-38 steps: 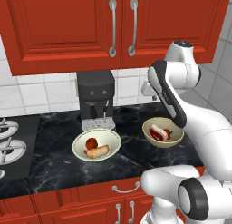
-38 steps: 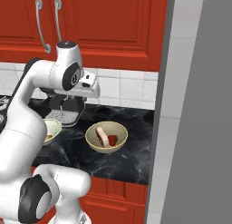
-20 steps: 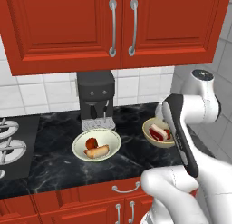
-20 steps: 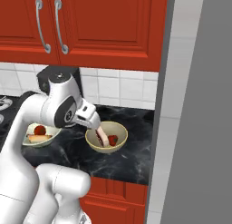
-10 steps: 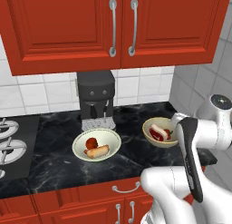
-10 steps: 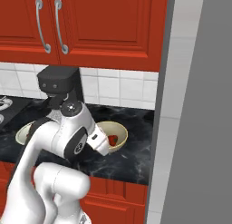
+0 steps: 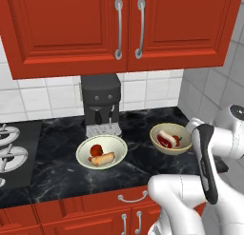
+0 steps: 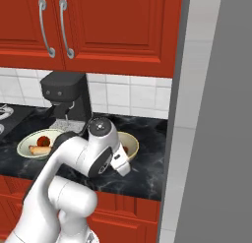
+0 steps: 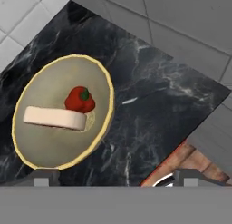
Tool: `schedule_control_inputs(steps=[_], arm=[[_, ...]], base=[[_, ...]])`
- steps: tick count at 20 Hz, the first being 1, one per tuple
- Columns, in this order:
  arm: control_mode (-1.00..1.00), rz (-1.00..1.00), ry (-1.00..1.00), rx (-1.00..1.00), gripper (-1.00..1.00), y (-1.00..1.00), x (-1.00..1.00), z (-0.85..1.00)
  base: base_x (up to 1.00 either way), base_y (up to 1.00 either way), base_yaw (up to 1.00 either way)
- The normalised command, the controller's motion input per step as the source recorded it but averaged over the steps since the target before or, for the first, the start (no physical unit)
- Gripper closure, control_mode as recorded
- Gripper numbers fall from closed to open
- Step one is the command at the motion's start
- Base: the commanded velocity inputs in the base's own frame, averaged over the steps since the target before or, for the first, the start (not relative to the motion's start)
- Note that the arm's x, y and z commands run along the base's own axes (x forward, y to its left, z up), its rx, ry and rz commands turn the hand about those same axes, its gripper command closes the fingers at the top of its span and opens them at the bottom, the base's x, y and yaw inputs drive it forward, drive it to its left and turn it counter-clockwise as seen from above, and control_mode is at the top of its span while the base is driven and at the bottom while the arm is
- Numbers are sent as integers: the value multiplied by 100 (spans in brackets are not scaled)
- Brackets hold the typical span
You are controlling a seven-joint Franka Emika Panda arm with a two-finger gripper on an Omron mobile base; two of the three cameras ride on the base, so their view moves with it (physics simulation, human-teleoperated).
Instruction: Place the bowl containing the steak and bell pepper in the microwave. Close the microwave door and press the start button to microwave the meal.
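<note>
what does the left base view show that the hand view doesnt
Left base view alone: the coffee machine, the pale bowl with a sausage bun and red ball, the stove burners and the red cabinets. Hand view alone: the steak seen edge-on from above and the gripper's open fingertips low beside the bowl. Both: that tan bowl with steak and bell pepper, on the black counter.
</note>
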Motion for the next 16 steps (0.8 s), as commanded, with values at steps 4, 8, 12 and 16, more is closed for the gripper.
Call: schedule_control_inputs(steps=[4,8,12,16], arm=[[-100,0,0,11,-100,-12,36,-16],[-100,0,0,5,-100,-2,39,-28],[-100,0,0,2,-100,0,33,-32],[-100,0,0,0,-100,0,18,-40]], base=[[0,0,0],[0,0,0],[0,0,0],[0,0,0]])
